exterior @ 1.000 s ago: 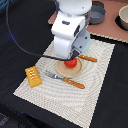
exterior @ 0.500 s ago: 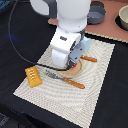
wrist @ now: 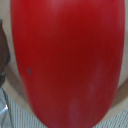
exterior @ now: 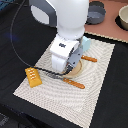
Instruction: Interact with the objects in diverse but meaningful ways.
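On the table, a pale striped mat (exterior: 95, 75) lies under the plate and cutlery. The big white arm (exterior: 65, 22) has come lower than it was a moment ago, and now it hides the red tomato (wrist: 67, 60) and most of the tan plate (exterior: 76, 69) in the exterior view. The claw is partly hidden there too, but it is wide open and holds nothing. In the wrist view the tomato fills nearly the whole picture. The yellow block (exterior: 33, 77) sits at the mat's left edge. An orange-handled knife (exterior: 74, 82) lies near the plate.
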Motion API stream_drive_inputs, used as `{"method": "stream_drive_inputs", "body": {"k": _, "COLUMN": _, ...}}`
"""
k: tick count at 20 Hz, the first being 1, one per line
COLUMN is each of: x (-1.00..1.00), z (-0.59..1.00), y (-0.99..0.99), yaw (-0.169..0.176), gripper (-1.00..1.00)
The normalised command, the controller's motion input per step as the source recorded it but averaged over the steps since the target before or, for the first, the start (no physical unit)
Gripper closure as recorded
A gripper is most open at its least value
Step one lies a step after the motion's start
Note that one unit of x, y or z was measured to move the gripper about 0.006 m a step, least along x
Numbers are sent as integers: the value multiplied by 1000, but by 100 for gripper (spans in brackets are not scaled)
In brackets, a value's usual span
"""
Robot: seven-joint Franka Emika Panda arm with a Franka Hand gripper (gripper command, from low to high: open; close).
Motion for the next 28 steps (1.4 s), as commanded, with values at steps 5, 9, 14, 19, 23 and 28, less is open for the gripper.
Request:
{"method": "stream_drive_inputs", "body": {"k": 5, "x": 288, "z": -6, "y": 30, "yaw": -7, "gripper": 100}}
{"method": "stream_drive_inputs", "body": {"k": 9, "x": 263, "z": -3, "y": 21, "yaw": -8, "gripper": 100}}
{"method": "stream_drive_inputs", "body": {"k": 14, "x": 94, "z": 606, "y": 99, "yaw": -24, "gripper": 100}}
{"method": "stream_drive_inputs", "body": {"k": 19, "x": -337, "z": 1000, "y": 296, "yaw": -51, "gripper": 100}}
{"method": "stream_drive_inputs", "body": {"k": 23, "x": -462, "z": 1000, "y": 419, "yaw": -29, "gripper": 100}}
{"method": "stream_drive_inputs", "body": {"k": 28, "x": -567, "z": 820, "y": 549, "yaw": -14, "gripper": 100}}
